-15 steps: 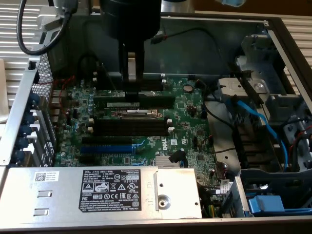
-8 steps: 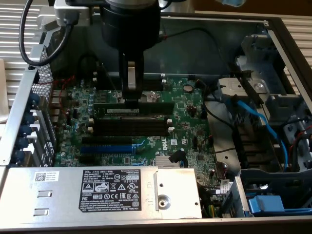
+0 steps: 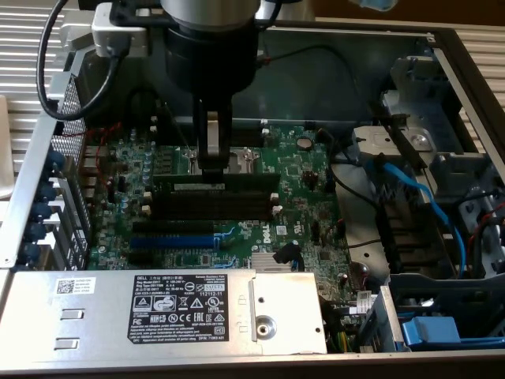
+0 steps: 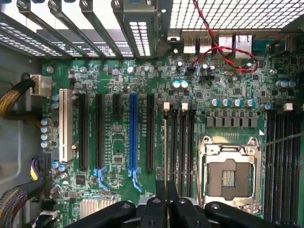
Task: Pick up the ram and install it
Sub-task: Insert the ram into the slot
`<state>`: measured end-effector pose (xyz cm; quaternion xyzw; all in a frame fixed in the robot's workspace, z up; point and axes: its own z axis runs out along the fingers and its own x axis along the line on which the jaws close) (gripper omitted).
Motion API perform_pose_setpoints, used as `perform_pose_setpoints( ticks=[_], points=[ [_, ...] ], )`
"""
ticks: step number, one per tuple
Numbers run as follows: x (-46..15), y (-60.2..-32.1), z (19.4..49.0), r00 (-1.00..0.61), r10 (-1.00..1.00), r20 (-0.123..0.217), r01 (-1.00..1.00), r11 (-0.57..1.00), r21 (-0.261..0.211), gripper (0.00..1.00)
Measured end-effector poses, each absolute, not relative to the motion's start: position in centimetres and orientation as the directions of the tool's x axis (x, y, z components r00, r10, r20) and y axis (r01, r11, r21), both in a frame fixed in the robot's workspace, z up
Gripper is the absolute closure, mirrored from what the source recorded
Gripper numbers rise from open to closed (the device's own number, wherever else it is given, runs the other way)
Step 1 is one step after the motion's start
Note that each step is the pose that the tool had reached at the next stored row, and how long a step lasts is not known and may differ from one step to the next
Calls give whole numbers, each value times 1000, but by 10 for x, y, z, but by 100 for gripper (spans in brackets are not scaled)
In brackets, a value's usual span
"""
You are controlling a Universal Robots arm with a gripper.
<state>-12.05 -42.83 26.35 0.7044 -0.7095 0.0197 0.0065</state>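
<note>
One ram (image 3: pixel 237 185) stands upright at the black slots (image 3: pixel 213 207) on the motherboard (image 3: pixel 304 178); gripper (image 3: pixel 211 164) clamped on its top edge.

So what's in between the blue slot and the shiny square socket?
In the wrist view, one long black slot, then a row of black slots with white end clips, lie between the blue slot and the socket.
</note>
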Motion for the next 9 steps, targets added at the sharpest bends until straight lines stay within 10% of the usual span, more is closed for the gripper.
perform_pose_setpoints(
  ticks=[9],
  points=[
    [-122, -428, 255, -6, -999, 37, -1000, 6, -19, 88]
  ],
)
